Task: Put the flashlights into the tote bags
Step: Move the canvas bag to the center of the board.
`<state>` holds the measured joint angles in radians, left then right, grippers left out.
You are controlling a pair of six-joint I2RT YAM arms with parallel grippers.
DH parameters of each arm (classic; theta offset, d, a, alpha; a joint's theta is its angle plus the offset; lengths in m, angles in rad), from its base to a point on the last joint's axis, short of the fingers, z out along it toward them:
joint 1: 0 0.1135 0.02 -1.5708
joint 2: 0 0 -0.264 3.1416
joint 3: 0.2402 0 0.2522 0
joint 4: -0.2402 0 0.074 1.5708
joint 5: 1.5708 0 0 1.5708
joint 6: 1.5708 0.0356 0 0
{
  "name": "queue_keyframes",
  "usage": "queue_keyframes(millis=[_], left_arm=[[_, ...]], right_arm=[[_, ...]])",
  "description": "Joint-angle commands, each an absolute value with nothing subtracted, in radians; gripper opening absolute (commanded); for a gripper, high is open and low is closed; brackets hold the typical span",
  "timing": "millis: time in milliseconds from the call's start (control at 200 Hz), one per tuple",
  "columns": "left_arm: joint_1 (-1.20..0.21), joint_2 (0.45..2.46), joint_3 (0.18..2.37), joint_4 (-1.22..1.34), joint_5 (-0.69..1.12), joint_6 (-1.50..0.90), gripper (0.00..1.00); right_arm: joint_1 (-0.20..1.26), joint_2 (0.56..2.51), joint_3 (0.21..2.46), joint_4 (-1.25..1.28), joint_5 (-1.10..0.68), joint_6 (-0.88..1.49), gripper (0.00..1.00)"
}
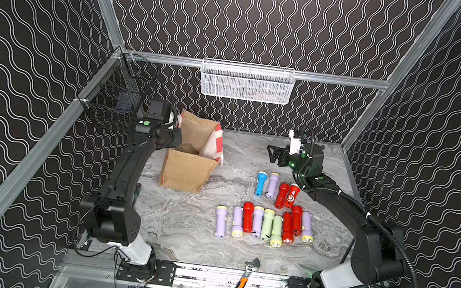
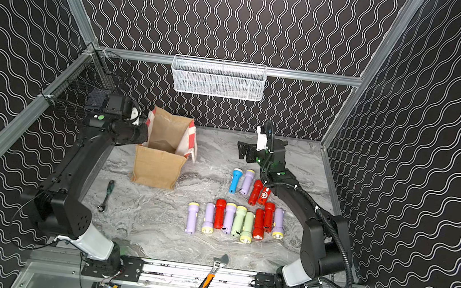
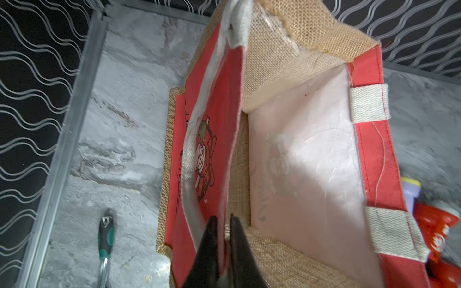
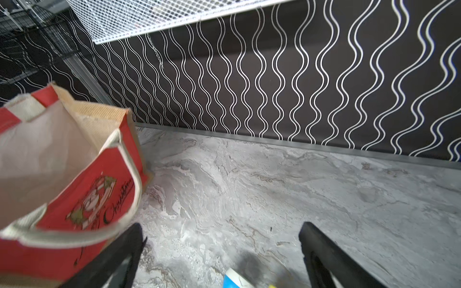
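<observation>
Left claw is pinched tight on the red rim of the tote bag, at ten o'clock on the counter. The flashlights lie in two rows, four o'clock of the bag. Right claw hangs spread wide at one o'clock.

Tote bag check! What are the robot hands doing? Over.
Left gripper shut on tote bag rim. Right gripper open, empty. Flashlights all on table, bag empty. Nothing blocking bag mouth.
</observation>
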<state>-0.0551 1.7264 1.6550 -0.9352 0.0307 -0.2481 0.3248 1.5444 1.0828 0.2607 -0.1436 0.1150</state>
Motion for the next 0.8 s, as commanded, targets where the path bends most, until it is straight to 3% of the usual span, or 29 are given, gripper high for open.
queue_keyframes(millis=[0, 260, 490, 796], left_arm=[[-0.075, 1.684, 1.613, -0.983, 0.068, -0.199, 0.00], [-0.083, 1.519, 1.434, -0.975, -0.023, -0.219, 0.00], [-0.083, 1.515, 1.389, -1.017, -0.013, -0.191, 0.00], [-0.083, 1.541, 1.405, -1.033, -0.051, -0.175, 0.24]], right_arm=[[0.333, 1.535, 1.104, 0.240, -0.144, 0.110, 0.98], [0.365, 1.554, 1.117, 0.182, -0.167, 0.153, 0.98], [0.397, 1.577, 1.154, 0.121, -0.155, 0.169, 0.98], [0.463, 1.589, 1.201, 0.000, -0.135, 0.191, 0.97]])
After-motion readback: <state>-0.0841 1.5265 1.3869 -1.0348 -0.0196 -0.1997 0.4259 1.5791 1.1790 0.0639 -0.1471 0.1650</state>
